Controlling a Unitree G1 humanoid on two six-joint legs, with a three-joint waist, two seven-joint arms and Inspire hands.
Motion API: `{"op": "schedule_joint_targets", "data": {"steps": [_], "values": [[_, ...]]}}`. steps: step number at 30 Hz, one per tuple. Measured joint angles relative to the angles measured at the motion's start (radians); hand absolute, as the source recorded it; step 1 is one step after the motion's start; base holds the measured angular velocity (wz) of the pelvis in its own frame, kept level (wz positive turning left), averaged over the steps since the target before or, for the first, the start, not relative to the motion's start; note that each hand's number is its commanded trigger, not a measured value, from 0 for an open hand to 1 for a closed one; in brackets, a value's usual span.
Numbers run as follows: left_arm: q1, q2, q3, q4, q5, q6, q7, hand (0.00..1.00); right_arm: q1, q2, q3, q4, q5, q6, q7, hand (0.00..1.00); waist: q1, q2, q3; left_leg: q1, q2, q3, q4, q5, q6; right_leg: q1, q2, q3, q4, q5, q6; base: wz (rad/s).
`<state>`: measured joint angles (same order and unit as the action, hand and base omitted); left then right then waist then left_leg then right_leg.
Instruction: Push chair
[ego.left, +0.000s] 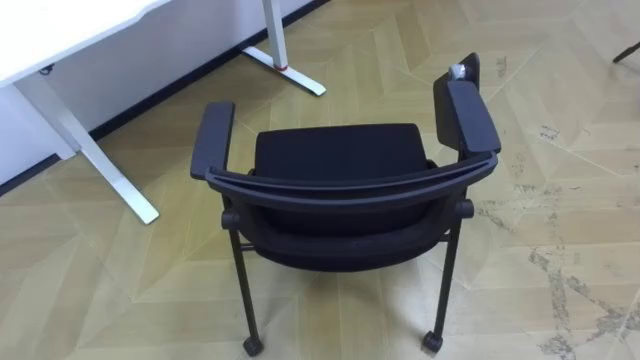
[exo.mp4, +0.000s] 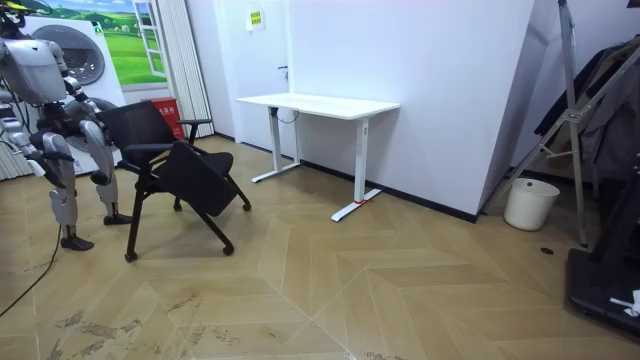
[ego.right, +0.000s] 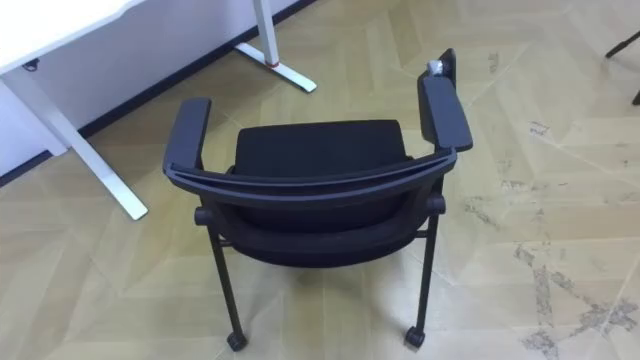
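**Black chair on open parquet, near the white desk**

The chair (ego.left: 335, 160) is seen from above and behind in the eye views, standing on the floor (ego.left: 580, 120) just in front of the robot. Its seat (ego.left: 335, 150) is covered in matt black fabric and has a squarish shape with rounded corners. The backrest rim (ego.left: 350, 185) is a smooth, dark, curved band. Two padded armrests are set at the sides, the left one (ego.left: 212, 135) lying flat and the right one (ego.left: 470, 115) tilted, with a small pale fitting at its far end. Thin black tube legs end in small castors (ego.left: 432, 342).

The floor is laid in pale wood parquet in a chevron pattern, and grey scuff marks (ego.left: 545, 265) are spread over it to the right of the chair.

A white desk (ego.left: 60, 25) with a flat top and white metal legs stands at the far left. Its nearer foot (ego.left: 125, 195) lies left of the chair, apart from it, and its farther foot (ego.left: 285, 68) lies beyond the seat. Bare floor is left to the right of the chair and beyond it.

In the room view the robot is seen behind the backrest at the room view's left. The left hand (exo.mp4: 98, 142) and the right hand (exo.mp4: 52, 158) are held low, and neither grips anything.
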<state>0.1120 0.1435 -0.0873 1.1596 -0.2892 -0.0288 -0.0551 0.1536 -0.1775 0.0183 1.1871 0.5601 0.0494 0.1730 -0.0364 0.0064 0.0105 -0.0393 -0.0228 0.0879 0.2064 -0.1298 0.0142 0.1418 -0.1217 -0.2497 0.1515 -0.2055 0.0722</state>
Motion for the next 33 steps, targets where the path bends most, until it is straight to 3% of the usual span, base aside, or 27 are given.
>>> {"op": "schedule_joint_targets", "data": {"steps": [3,14,21,28,33], "values": [[0.003,0.000,0.018,0.000,0.009,0.000,0.002,0.00,-0.005,0.011,-0.010,0.002,-0.007,0.001,-0.007,0.00,-0.014,-0.005,-0.0003,-0.001,0.001,0.001,0.000,0.000,0.000,-0.001,0.001,0.001,0.000,0.000,0.000,0.00],[0.004,-0.006,0.037,0.005,0.016,0.002,0.001,0.00,-0.018,0.014,-0.023,0.016,-0.020,0.017,-0.021,0.00,-0.014,-0.007,-0.0031,-0.001,0.001,-0.001,0.000,0.000,0.000,0.000,0.001,0.001,0.000,0.000,0.000,0.00],[0.016,-0.012,0.055,0.007,-0.031,0.024,0.001,0.00,-0.020,0.025,-0.050,0.053,-0.025,0.038,-0.032,0.00,-0.016,-0.008,-0.0036,-0.001,0.000,0.001,-0.001,-0.001,0.000,0.000,0.000,0.000,-0.006,-0.001,0.001,-0.01],[0.045,-0.031,0.126,0.008,-0.073,0.026,0.006,0.00,-0.018,0.032,-0.082,0.058,-0.047,0.039,-0.056,0.00,-0.013,-0.010,-0.0078,0.015,0.001,0.010,0.006,-0.016,-0.001,0.017,0.000,0.016,-0.012,-0.001,0.002,-0.05],[0.038,-0.034,0.165,0.008,-0.069,0.032,0.021,0.00,-0.020,0.028,-0.083,0.056,-0.055,0.038,-0.056,0.00,-0.009,-0.004,-0.0062,0.013,0.012,0.017,0.031,-0.035,-0.003,0.016,0.006,0.025,0.003,-0.002,0.002,-0.05]]}}
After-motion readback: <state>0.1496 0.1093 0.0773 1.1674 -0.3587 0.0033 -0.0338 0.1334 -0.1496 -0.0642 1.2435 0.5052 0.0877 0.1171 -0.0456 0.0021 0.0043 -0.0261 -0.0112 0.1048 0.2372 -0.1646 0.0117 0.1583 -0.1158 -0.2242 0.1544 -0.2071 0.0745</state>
